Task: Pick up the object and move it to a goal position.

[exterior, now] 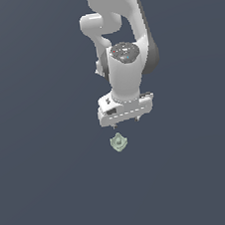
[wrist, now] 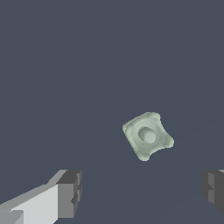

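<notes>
Hand (exterior: 125, 122) was released, fingers wide, w/ the object (exterior: 119, 142) near but not btwn them. Best approach: center over its raised middle, then descend straight before closing.

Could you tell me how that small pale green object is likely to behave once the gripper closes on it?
The object looks low and flat-lying, so it probably won't roll or tip. Its concave, lumpy sides could let it twist or slip between the fingers. It seems a rigid moulded piece, likely light. The gripper is open and apart from it.
</notes>
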Robot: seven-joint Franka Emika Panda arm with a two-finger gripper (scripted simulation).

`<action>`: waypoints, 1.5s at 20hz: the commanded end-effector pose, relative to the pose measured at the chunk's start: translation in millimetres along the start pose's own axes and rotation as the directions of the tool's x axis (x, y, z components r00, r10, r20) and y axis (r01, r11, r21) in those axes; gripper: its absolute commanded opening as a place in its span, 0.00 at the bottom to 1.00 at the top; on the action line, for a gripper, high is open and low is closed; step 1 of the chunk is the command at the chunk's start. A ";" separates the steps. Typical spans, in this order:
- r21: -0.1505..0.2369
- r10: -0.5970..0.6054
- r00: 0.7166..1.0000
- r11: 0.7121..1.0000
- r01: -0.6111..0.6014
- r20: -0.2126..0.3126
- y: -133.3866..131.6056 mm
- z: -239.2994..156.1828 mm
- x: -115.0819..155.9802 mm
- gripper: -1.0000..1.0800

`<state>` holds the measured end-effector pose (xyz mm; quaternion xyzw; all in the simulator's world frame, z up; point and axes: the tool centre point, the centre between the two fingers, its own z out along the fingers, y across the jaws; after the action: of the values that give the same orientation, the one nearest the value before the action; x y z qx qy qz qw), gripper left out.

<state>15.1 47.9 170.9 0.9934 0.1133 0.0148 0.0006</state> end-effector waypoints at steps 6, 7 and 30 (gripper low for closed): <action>0.000 -0.167 0.986 0.986 0.168 0.011 14.0 27.1 4.2 0.96; 0.001 -0.192 0.981 0.981 0.192 0.013 16.1 31.1 4.8 0.96; 0.018 -0.474 0.880 0.881 0.473 0.024 40.1 81.3 8.0 0.96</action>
<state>34.3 10.8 90.0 0.9358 0.3525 -0.0003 0.0000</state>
